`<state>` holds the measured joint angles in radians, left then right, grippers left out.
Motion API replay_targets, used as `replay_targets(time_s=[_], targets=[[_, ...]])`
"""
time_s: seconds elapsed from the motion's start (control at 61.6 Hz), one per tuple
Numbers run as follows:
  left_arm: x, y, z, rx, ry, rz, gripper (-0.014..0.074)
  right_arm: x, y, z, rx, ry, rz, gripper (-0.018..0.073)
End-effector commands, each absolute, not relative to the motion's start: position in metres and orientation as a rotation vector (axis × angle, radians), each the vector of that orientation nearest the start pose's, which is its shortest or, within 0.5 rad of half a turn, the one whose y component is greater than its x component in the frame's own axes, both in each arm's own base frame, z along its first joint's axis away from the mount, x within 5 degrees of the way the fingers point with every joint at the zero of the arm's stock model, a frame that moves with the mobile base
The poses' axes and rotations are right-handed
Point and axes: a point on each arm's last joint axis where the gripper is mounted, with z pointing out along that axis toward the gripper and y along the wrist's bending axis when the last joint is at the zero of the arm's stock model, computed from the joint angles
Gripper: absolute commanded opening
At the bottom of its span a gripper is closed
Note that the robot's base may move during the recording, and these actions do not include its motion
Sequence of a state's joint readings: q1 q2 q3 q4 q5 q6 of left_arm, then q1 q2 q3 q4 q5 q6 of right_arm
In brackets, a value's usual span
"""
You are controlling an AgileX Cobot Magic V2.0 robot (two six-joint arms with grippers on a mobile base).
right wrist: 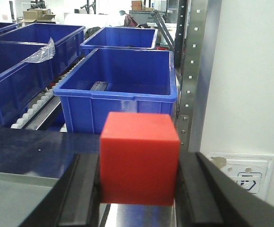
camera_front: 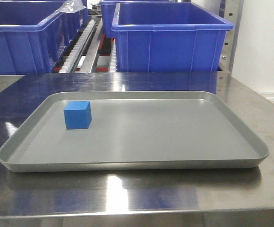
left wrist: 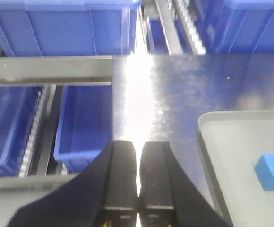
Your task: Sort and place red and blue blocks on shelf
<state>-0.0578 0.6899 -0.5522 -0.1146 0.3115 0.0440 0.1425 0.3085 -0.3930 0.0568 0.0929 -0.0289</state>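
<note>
A blue block [camera_front: 77,115] sits on the grey tray [camera_front: 212,151] near its far left corner; its corner also shows in the left wrist view [left wrist: 273,171]. My right gripper [right wrist: 139,189] is shut on a red block [right wrist: 139,158] and holds it above the steel table, facing a blue bin [right wrist: 123,90]. My left gripper [left wrist: 138,170] is shut and empty, above the table to the left of the tray [left wrist: 212,156]. Neither gripper shows in the front view.
Blue bins [camera_front: 170,40] stand on roller shelves behind the steel table [camera_front: 127,198]. A perforated metal post [right wrist: 191,71] and a white wall [right wrist: 250,75] stand to the right. More blue bins [left wrist: 80,127] lie below the table's left edge.
</note>
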Motion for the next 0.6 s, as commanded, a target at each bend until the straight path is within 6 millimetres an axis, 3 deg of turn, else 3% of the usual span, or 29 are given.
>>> replay_targets(time_s=[0.0, 0.243, 0.584], targets=[[0.164, -0.012, 0.327, -0.011, 1.892, -0.134, 0.0124, 0.074, 0.010, 0.334, -0.081, 1.376, 0.132, 0.0257], [0.205, -0.028, 0.332, -0.009, 2.201, -0.216, 0.0124, 0.074, 0.010, 0.334, -0.081, 1.376, 0.132, 0.0257], [0.249, -0.098, 0.343, 0.233, 2.330, -0.363, 0.0129, 0.074, 0.010, 0.334, -0.081, 1.376, 0.132, 0.0257]])
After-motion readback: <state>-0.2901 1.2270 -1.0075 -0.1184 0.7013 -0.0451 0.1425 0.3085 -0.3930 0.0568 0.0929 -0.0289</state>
